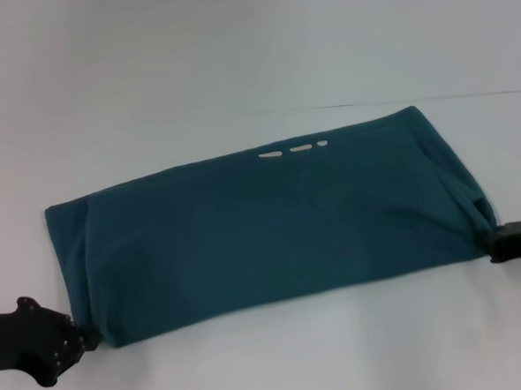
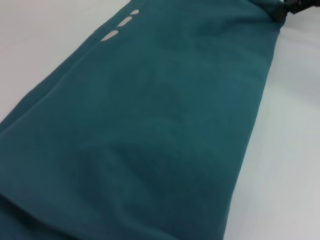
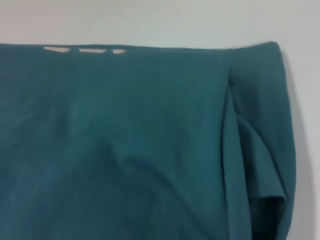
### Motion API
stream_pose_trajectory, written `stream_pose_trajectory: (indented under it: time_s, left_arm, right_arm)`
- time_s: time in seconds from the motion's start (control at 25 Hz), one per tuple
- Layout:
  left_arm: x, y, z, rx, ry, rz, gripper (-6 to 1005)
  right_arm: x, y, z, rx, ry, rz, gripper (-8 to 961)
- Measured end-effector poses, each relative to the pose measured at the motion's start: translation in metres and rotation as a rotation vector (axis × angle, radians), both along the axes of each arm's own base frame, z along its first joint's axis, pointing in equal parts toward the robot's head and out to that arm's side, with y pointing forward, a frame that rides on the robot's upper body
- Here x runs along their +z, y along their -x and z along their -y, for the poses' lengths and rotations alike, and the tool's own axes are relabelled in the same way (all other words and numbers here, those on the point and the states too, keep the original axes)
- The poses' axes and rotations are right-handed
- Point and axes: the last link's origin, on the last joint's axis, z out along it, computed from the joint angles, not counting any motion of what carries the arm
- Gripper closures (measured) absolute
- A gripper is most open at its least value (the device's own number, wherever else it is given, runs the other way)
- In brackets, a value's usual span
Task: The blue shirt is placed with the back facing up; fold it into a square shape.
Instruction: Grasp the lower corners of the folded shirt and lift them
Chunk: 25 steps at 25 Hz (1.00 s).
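The blue shirt [image 1: 271, 225] lies on the white table as a long folded band, running from near left to far right. A few white bits of lettering [image 1: 291, 149] peek out at its far edge. My left gripper [image 1: 85, 338] is at the band's near left corner, shut on the cloth. My right gripper [image 1: 496, 241] is at the right near corner, shut on a bunched corner; it also shows in the left wrist view [image 2: 284, 11]. The shirt fills the left wrist view [image 2: 150, 130] and the right wrist view [image 3: 140, 150], where a folded sleeve edge [image 3: 260, 165] shows.
The white table [image 1: 271, 362] stretches all round the shirt, with bare surface in front and behind. A white wall [image 1: 233, 37] rises behind the table's far edge.
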Motion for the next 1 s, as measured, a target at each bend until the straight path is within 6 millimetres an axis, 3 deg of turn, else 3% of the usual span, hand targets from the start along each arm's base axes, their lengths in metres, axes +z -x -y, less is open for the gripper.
stream_pose_trajectory:
  time_s: [0.56,1.0]
  left_arm:
    - [0.006,-0.014,0.020,-0.043,0.117,0.044,950]
    - [0.014,-0.022,0.036,-0.072,0.191,0.061,950]
  right_arm:
    - [0.004,0.021,0.065,0.049,0.042,-0.039,913]
    - [0.008,0.006,0.105,0.003,0.054,-0.062,908]
